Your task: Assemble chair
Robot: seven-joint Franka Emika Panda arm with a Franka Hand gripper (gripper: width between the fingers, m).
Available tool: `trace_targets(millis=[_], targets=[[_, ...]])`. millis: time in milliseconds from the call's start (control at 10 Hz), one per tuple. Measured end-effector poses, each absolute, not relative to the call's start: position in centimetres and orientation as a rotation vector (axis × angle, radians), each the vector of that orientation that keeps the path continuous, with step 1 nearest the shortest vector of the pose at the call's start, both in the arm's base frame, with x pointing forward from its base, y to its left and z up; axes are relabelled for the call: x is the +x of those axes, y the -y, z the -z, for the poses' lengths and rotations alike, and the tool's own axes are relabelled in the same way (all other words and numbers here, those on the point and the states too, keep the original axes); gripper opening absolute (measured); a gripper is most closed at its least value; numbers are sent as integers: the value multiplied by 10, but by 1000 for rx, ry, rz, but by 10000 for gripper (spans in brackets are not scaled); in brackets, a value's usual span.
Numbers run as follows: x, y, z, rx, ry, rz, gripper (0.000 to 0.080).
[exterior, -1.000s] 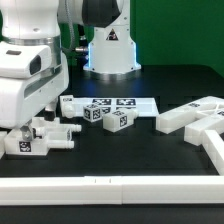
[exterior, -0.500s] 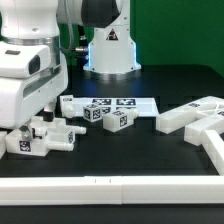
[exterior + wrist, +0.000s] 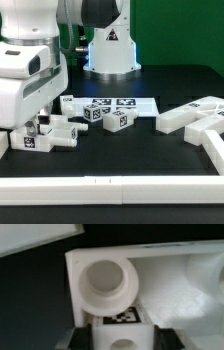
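Note:
My gripper (image 3: pixel 124 340) is shut on a small white chair block with a tag (image 3: pixel 126 317) and a round hole in its face; the black fingers (image 3: pixel 86 338) press on both its sides. Just beyond it lies a larger white chair part (image 3: pixel 150 274) with a big oval recess (image 3: pixel 103 281). In the exterior view the gripper (image 3: pixel 40 127) is low at the left, under the white hand, at the cluster of white chair pieces (image 3: pixel 52 138) on the black table. Two small tagged blocks (image 3: pixel 97 112) (image 3: pixel 118 121) lie near the middle. Longer chair bars (image 3: pixel 195 115) lie at the exterior view's right.
The marker board (image 3: pixel 125 102) lies flat behind the small blocks. The robot base (image 3: pixel 108 50) stands at the back. Long white border rails run along the front (image 3: pixel 110 186) and the right side (image 3: pixel 212 150). The bulky white arm covers the left of the exterior view.
The tagged block and the pieces at the gripper have shifted a little toward the exterior view's right and slightly back. The other parts have not moved.

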State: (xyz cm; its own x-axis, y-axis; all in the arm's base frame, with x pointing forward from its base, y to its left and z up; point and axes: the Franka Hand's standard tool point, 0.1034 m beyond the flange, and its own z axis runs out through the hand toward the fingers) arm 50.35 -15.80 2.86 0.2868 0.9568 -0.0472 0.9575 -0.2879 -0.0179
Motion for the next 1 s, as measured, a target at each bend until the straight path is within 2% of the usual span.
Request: trace_targets(millis=[200, 500, 600, 700, 900, 1000], targets=[[511, 160, -35, 2498, -1862, 63, 276], [522, 164, -57, 2488, -1852, 50, 277], [518, 162, -62, 2490, -1849, 48, 278], [507, 160, -68, 2491, -1848, 44, 278], [456, 164, -83, 2508, -1856, 62, 278], [451, 164, -86, 2513, -1842, 57, 278]])
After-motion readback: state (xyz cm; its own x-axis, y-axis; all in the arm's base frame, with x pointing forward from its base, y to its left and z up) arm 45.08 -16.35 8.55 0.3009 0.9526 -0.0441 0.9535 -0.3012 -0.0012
